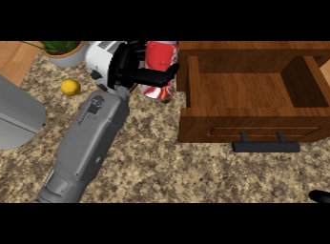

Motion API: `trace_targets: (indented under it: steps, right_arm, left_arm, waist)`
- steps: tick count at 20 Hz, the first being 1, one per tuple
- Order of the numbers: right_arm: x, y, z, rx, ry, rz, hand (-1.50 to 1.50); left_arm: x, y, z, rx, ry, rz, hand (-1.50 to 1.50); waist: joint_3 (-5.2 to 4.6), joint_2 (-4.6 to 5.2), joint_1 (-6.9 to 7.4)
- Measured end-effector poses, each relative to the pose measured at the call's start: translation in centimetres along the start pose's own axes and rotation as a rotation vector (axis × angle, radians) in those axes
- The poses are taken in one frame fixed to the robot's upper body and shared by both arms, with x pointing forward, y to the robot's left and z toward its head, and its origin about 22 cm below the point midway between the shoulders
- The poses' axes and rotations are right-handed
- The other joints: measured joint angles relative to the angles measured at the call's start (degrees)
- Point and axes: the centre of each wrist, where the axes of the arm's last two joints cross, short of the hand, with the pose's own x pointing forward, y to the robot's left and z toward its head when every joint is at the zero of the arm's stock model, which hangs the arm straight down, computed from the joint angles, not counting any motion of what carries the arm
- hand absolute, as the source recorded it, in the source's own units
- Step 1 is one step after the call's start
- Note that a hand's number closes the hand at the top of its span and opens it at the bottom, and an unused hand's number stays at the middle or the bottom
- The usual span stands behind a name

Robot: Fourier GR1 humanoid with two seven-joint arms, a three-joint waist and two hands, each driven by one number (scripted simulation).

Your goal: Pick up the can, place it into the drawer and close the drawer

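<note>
The counter [196,171] carries an open drawer [256,90] at its far right, cavity facing up, handle [266,146] toward the robot. Just left of the drawer's left wall, the left hand [129,66] has its fingers and thumb curled round the can [160,69]. The can's long axis runs roughly away from the robot, slightly tilted. I'd judge the carry goes rightward over that wall. Only the right hand's [327,196] fingertips show at the near right edge, too little to read. A lemon [70,87] lies left of the arm.

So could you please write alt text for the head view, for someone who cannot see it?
The left hand is curled round a red can just left of an open wooden drawer. A lemon and a potted plant sit on the counter; the right hand barely shows at the lower right.
</note>
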Motion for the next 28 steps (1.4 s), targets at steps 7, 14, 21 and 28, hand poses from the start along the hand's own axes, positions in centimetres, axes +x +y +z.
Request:
trace_targets:
  steps: [7, 14, 21, 28]
  right_arm:
    - [0.8, -0.6, -0.3, -0.006, -0.010, 0.009, -1.50]
    - [0.5, -0.2, -0.7, 0.000, -0.016, -0.006, -1.50]
    - [1.3, 0.4, -1.3, 0.015, -0.022, -0.004, -1.50]
    - [1.3, 0.2, -1.7, 0.023, -0.034, -0.012, -1.50]
  left_arm:
    - [6.4, -4.4, -1.8, -0.023, -0.020, -0.042, 1.50]
    - [10.7, -8.1, -3.8, -0.037, -0.007, -0.078, 1.50]
    - [13.4, -11.3, -5.2, -0.037, 0.013, -0.119, 1.50]
    - [13.8, -12.6, -6.1, -0.018, 0.037, -0.161, 1.50]
  waist:
    - [-0.02, 0.17, -0.56]
    - [0.00, 0.44, -1.23]
    - [0.03, 0.69, -2.33]
    - [0.09, 1.06, -3.70]
